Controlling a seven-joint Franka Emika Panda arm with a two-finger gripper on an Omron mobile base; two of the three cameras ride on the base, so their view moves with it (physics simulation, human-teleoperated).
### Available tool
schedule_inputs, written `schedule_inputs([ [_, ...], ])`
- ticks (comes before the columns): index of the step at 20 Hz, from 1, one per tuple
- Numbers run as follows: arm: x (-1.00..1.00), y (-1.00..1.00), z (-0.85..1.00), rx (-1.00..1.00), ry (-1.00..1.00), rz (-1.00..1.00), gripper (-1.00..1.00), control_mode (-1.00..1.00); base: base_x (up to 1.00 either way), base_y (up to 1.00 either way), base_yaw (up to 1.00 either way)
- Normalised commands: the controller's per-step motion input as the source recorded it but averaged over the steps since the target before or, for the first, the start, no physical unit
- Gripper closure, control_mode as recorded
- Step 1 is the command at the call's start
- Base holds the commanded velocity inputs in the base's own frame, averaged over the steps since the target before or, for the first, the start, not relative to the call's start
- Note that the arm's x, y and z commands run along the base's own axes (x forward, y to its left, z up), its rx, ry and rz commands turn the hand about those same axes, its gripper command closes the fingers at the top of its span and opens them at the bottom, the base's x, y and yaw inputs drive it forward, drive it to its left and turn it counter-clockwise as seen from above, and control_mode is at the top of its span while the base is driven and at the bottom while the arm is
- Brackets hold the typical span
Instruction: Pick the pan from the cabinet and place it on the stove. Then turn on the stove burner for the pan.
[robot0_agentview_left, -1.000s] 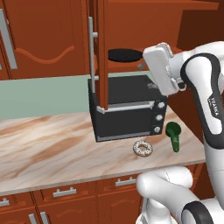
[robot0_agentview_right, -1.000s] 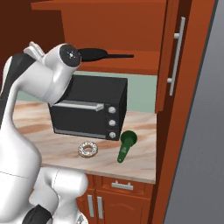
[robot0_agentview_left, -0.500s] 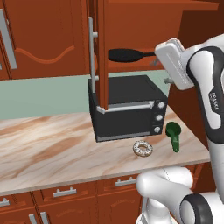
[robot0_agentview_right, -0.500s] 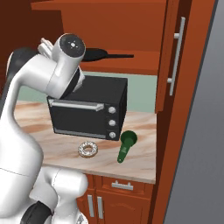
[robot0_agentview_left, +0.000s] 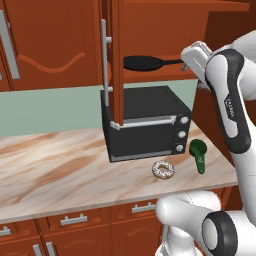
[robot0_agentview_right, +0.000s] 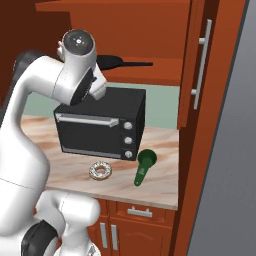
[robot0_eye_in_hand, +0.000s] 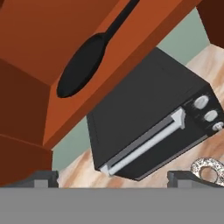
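1. My gripper (robot0_eye_in_hand: 112, 181) stands open, jaws wide apart and holding nothing; its two dark fingertips (robot0_eye_in_hand: 41, 178) rise at the bottom of the hand view.
2. The pan (robot0_agentview_left: 145, 63) lies flat on the bottom shelf of the open cabinet (robot0_agentview_left: 165, 30), directly above the toaster oven (robot0_agentview_left: 145, 122). Its long handle points toward my hand at the right of the left base view.
3. In the hand view the pan (robot0_eye_in_hand: 83, 65) sits ahead of the gripper, up and left, handle running to the upper right. No contact with it.
4. The cabinet door (robot0_agentview_left: 114, 60) hangs open, edge-on in the left base view, its silver bar handle (robot0_agentview_left: 105, 55) facing left.
5. The toaster oven rests on the marble tabletop (robot0_agentview_left: 55, 165), door shut, three knobs on its right side.
6. A sprinkled doughnut (robot0_agentview_left: 163, 169) lies on the tabletop just in front of the oven.
7. A green scoop-like utensil (robot0_agentview_left: 199, 153) lies near the doughnut, to its right.
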Motion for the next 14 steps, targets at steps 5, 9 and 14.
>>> schedule_inputs([
  [5, 0.38, -0.24, 0.08, -0.08, 0.0, -0.19, -1.0, -1.0, 0.0, 0.0, 0.0],
  [9, 0.43, -0.06, 0.03, -0.06, 0.0, -0.19, -1.0, -1.0, 0.0, 0.0, 0.0],
  [14, 0.43, -0.06, 0.02, -0.05, 0.03, -0.19, -1.0, -1.0, 0.0, 0.0, 0.0],
])
